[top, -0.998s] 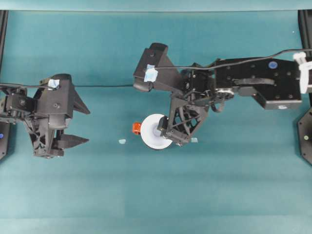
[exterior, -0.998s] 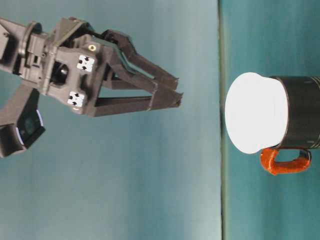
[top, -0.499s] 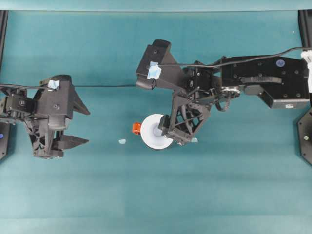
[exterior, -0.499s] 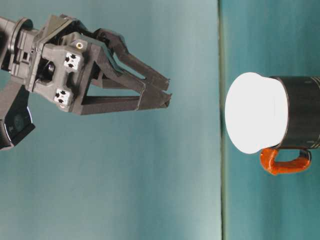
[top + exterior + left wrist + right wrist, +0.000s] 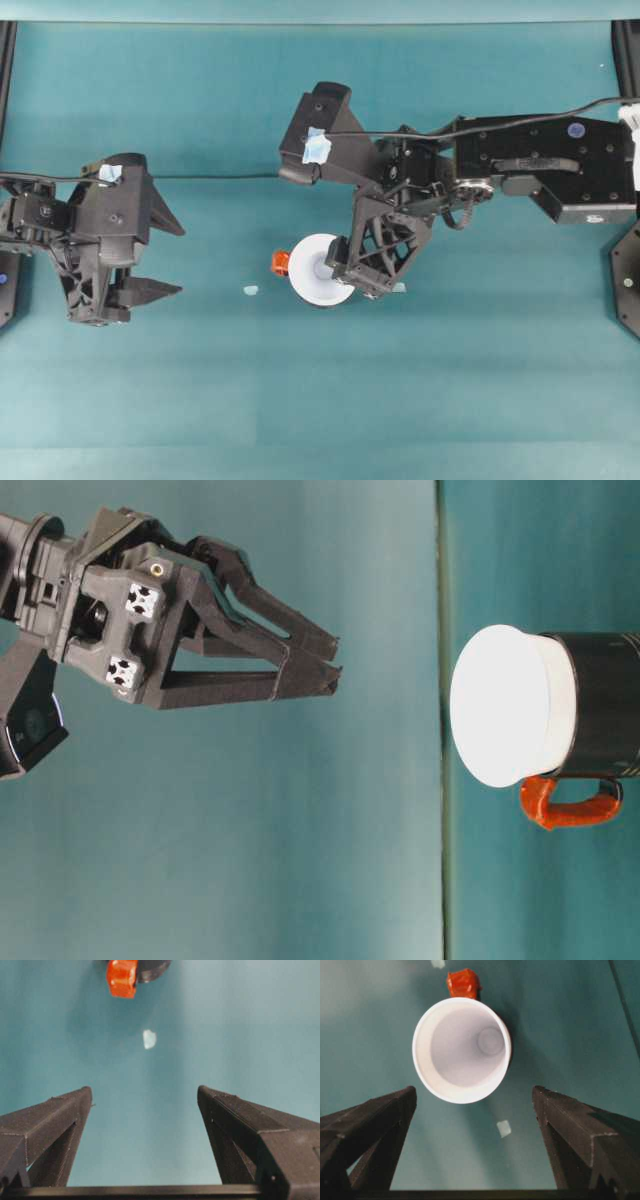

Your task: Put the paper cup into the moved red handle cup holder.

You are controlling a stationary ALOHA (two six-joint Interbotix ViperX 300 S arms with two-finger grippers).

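The white paper cup [image 5: 318,270] stands upright inside the black red handle cup holder [image 5: 605,705], its rim rising above the holder. The holder's red handle [image 5: 281,263] juts to the left. In the table-level view my right gripper [image 5: 335,675] hangs above the paper cup [image 5: 510,705], apart from it. The right wrist view looks down into the paper cup [image 5: 462,1050], with my right gripper [image 5: 475,1091] open and holding nothing. My left gripper [image 5: 178,260] is open at the left of the table, pointing toward the handle [image 5: 122,977].
Two small pale tape scraps lie on the teal table, one [image 5: 250,290] left of the holder and one [image 5: 399,287] right of it under the right gripper. Black frame edges run along the far left and right sides.
The right gripper has lifted a little higher above the cup. The cup, holder and left arm have not moved.
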